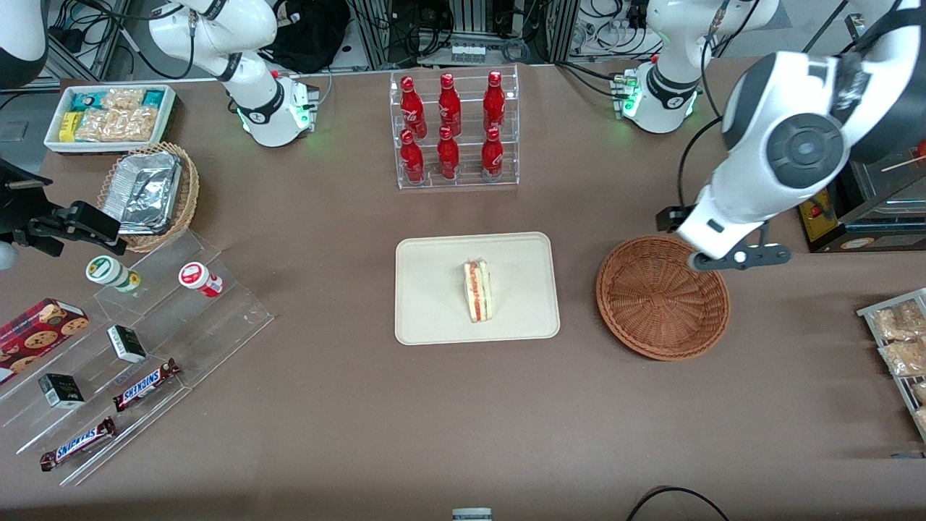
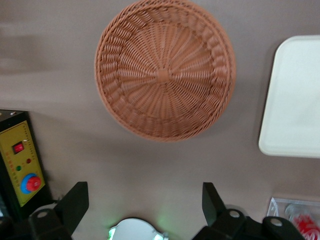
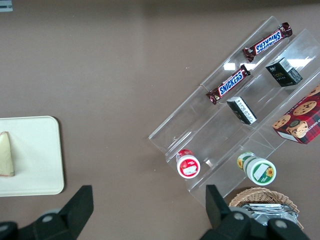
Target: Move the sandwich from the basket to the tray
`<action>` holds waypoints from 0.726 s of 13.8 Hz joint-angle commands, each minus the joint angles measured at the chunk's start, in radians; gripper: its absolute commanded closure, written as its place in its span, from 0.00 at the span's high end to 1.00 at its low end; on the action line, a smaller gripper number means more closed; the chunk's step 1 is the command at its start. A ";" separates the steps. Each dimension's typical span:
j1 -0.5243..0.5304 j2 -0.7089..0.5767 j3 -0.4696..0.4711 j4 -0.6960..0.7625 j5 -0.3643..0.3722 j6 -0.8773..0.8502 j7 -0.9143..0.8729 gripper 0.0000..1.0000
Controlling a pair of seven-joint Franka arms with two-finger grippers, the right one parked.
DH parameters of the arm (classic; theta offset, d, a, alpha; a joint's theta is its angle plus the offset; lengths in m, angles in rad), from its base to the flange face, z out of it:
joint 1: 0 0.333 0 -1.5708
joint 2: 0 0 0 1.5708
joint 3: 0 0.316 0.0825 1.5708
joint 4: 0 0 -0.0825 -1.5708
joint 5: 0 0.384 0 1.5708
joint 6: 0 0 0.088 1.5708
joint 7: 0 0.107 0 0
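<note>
The sandwich (image 1: 477, 291), a pale wedge with red and green filling, lies on the cream tray (image 1: 434, 318) at the middle of the table. It also shows on the tray (image 3: 35, 165) in the right wrist view (image 3: 6, 155). The reddish-brown wicker basket (image 1: 662, 297) beside the tray, toward the working arm's end, holds nothing. My gripper (image 1: 723, 258) hangs above the basket's rim farthest from the front camera, largely covered by the arm. In the left wrist view the gripper (image 2: 144, 200) is open and empty, with the basket (image 2: 165, 70) and a tray corner (image 2: 295, 100) below.
A clear rack of red bottles (image 1: 454, 130) stands farther from the front camera than the tray. A control box with a yellow panel (image 2: 22, 165) sits close to the gripper. Snack packs (image 1: 901, 340) lie at the working arm's end. An acrylic stepped display (image 1: 130, 347) and a foil-filled tan basket (image 1: 148, 192) are at the parked arm's end.
</note>
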 commanded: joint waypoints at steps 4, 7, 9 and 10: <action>-0.009 -0.095 0.185 0.009 -0.062 -0.126 0.287 1.00; -0.028 -0.100 0.248 0.058 -0.059 -0.154 0.324 1.00; -0.029 -0.103 0.270 0.082 -0.050 -0.154 0.326 1.00; -0.029 -0.104 0.271 0.084 -0.047 -0.148 0.326 1.00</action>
